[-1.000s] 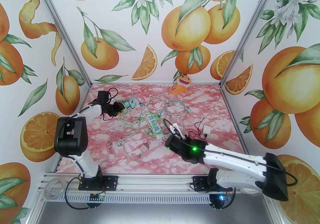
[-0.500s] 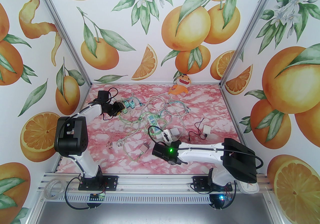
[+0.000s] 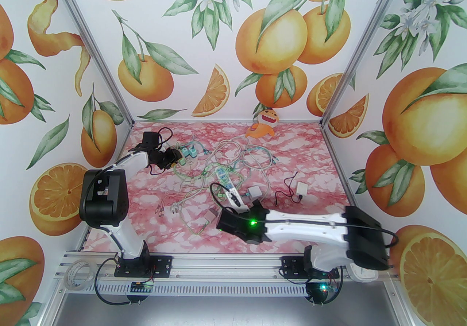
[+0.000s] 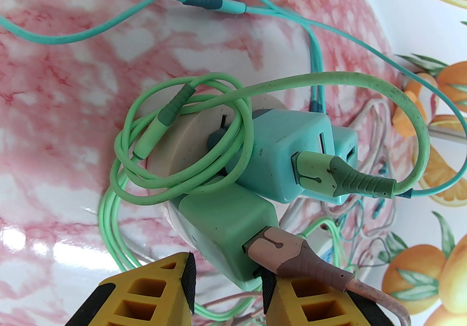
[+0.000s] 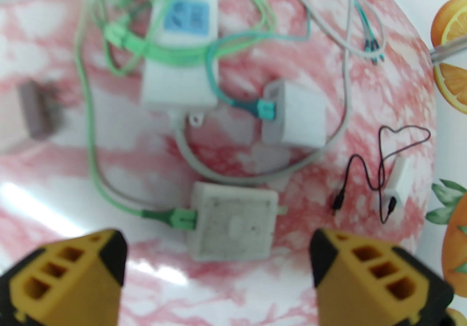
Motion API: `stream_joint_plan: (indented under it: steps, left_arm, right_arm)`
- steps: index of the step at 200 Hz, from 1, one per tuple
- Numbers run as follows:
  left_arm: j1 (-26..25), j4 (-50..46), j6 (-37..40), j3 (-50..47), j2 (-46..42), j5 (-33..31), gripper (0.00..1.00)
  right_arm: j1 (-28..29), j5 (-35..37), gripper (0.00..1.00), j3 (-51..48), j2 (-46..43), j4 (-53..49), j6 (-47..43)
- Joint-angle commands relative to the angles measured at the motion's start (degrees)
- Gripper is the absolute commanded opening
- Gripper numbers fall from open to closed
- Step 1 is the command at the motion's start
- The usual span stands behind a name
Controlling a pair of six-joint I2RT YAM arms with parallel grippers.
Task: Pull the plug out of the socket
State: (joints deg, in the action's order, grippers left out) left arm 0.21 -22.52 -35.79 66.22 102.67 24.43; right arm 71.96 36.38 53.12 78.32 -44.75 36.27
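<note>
Just now let go with the right claw (image 5: 219, 244), spread wide above the white plug (image 5: 233, 220) lying loose on the surface (image 5: 54, 189) beside the power strip (image 5: 182, 62), and kept the left claw (image 4: 228, 273) open at the green plug (image 4: 222, 222), still seated in its round socket (image 4: 193, 131).

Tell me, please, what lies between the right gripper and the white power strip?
In the right wrist view, a white square charger with a green cable lies before the right gripper, then the grey cord, then the power strip.
</note>
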Motion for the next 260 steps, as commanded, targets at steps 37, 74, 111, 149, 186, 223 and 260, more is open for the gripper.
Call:
stream_joint_plan:
  steps: [37,74,111,149,186,223,260]
  left_arm:
    - [-1.09,-3.12,3.23,0.44,2.67,-5.15,0.37]
    - [-1.98,-4.79,5.62,0.94,2.95,-4.94,0.37]
    - [-2.4,-7.94,9.01,2.46,3.81,-4.13,0.37]
    - [-3.68,-9.64,9.88,3.22,4.55,-3.78,0.37]
    - [-4.36,-9.73,9.61,2.95,4.68,-3.06,0.37]
    - [-4.9,-10.44,9.79,3.98,5.53,-2.9,0.37]
    - [-4.83,-10.94,9.79,4.97,7.27,-2.21,0.37]
  right_arm:
    - [-12.03,-8.95,0.67,6.03,-1.16,10.96,-9.16]
    - [-18.7,-18.61,0.58,12.86,6.71,20.04,-14.79]
    - [-22.6,-25.07,0.55,23.42,17.87,23.99,-19.92]
    - [-23.91,-28.65,0.5,34.16,29.62,26.19,-22.14]
    - [-24.21,-29.6,0.48,41.7,38.89,28.08,-23.26]
    - [-25.6,-31.57,0.47,50.75,47.71,29.54,-22.82]
    - [-26.34,-33.77,0.47,54.23,53.99,35.4,-23.79]
